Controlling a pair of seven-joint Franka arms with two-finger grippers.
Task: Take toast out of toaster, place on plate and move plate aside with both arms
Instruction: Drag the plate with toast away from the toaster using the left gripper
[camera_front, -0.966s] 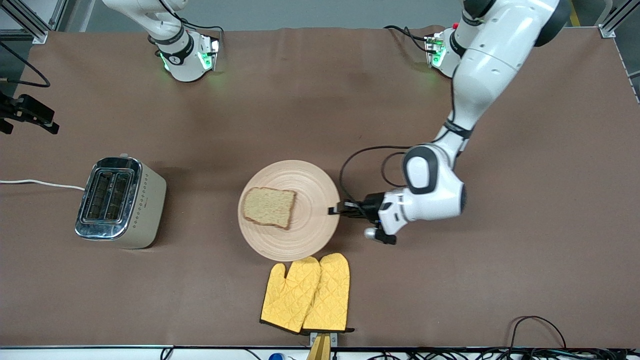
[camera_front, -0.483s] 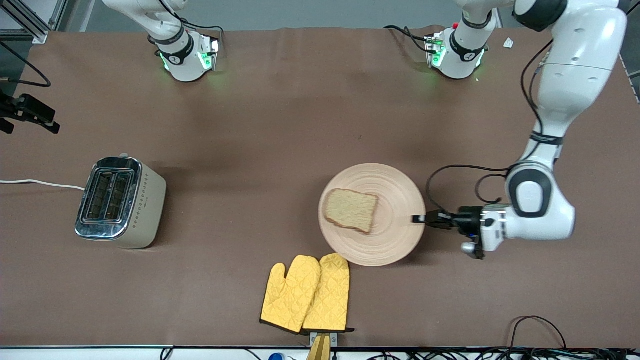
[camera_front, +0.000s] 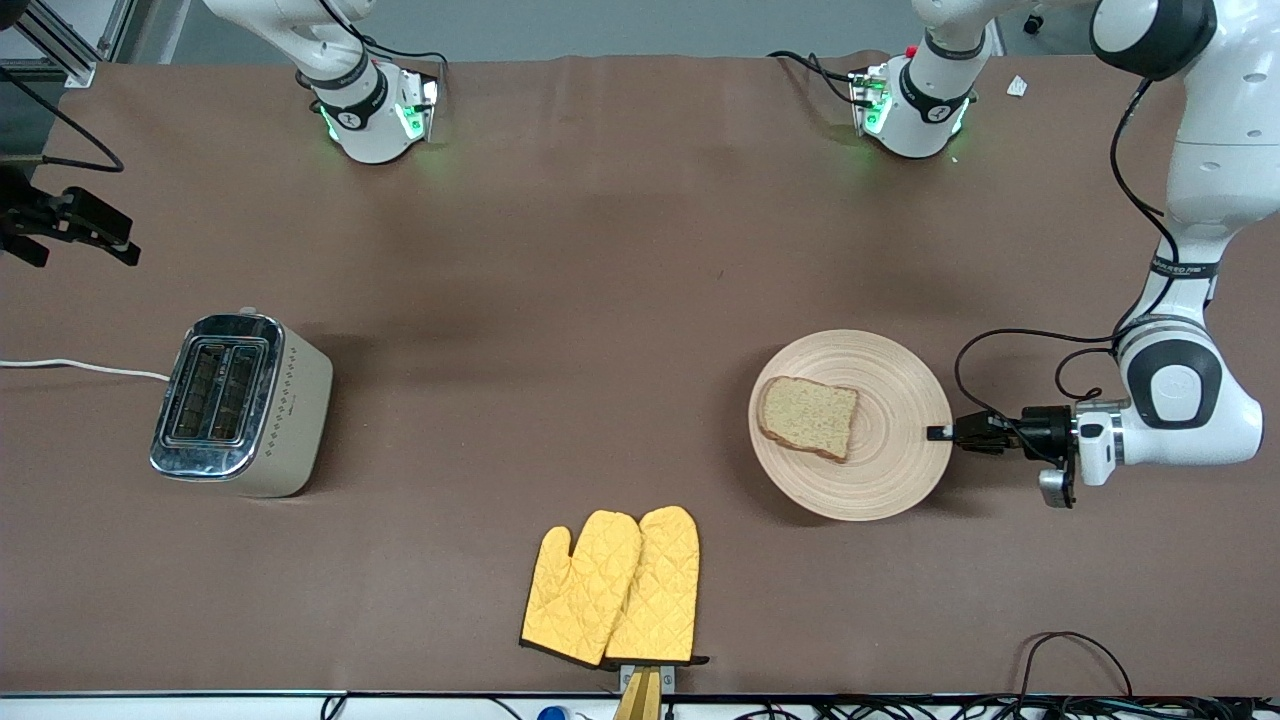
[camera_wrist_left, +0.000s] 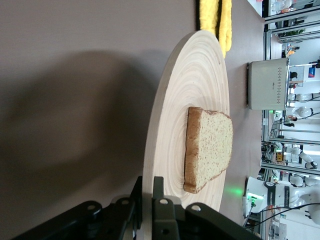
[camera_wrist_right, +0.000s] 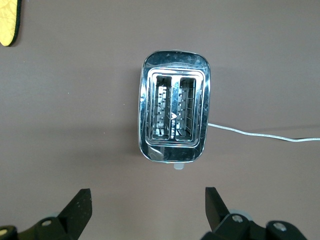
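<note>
Your left end effector (camera_front: 940, 433) is clamped on the rim of the wooden plate (camera_front: 890, 470), which lies toward the left arm's end of the bench (camera_front: 600, 250) with the toast (camera_front: 808, 417) on it. Your right end effector (camera_wrist_right: 148, 212) waits with fingers wide above the toaster (camera_front: 240, 403).

A brown bench (camera_front: 600, 250) carries a toaster (camera_front: 240, 403) near the right arm's end, yellow oven mitts (camera_front: 612, 587) at the camera-side edge, and a wooden plate (camera_front: 890, 470) toward the left arm's end.
</note>
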